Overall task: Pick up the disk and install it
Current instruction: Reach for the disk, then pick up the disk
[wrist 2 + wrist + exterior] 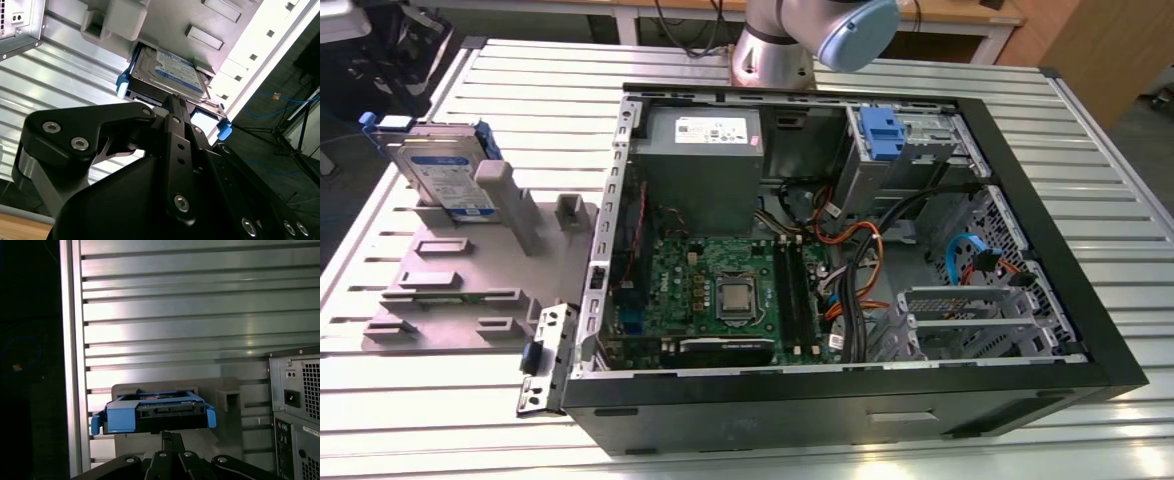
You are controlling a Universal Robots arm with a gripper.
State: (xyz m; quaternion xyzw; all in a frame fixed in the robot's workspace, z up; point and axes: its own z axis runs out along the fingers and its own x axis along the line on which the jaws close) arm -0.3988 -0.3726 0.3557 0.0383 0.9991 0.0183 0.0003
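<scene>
The disk [438,172], silver with a white-and-blue label and blue rails, stands on edge in a grey holder [454,290] on the exterior view's left, beside the open computer case [854,405]. Both wrist views look at the disk [172,75] [155,412] from a short distance, with its blue rail ends toward the camera. My gripper [173,102] [170,437] points at the disk but stays apart from it. Its black fingers are pressed together with nothing between them. The arm's grey and blue joint [814,40] stands behind the case.
Inside the case are a grey power-supply box [700,150], a metal drive cage with a blue latch [881,135], the green motherboard [720,290] and loose cables [854,250]. Everything rests on a slatted metal table [1067,120], whose edge [70,365] runs close to the holder.
</scene>
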